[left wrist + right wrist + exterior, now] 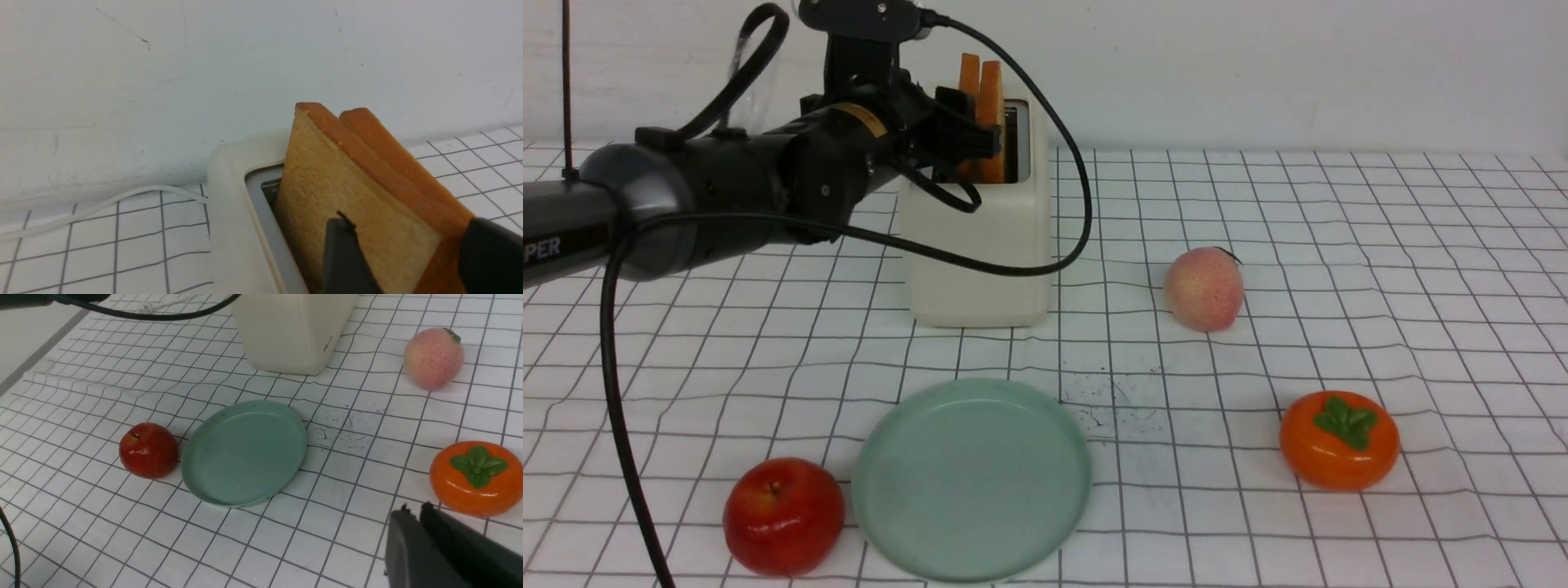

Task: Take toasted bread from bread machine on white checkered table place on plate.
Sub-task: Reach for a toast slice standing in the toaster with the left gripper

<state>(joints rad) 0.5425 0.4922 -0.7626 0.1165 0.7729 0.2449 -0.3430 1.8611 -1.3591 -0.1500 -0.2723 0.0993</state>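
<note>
Left gripper [412, 255] fingers straddle both toast slices [347, 192], can't tell if pinching; right gripper [412, 535] fingers look pressed together; toast golden-tan, orange-brown crusts, upright, slightly tilted, part-way in toaster [980, 253], at the back, just left of centre; 2 slices, 1 toaster, 1 bare green plate [972, 482] nearer; 1 apple [784, 516] left of it; 1 peach [1205, 288], 1 persimmon [1339, 441] right

The front camera looks forward and down across the checkered table [1258, 343] from behind the plate [971, 480], farther off from the left pincer [968, 122] than that arm's own camera; the left wrist camera sits close behind its pincer, facing past the fingertips [347, 253] over the toaster [245, 212] to the wall [163, 81]; the right wrist camera looks down past its pincer [429, 547]; front and right wrist views share the plate
</note>
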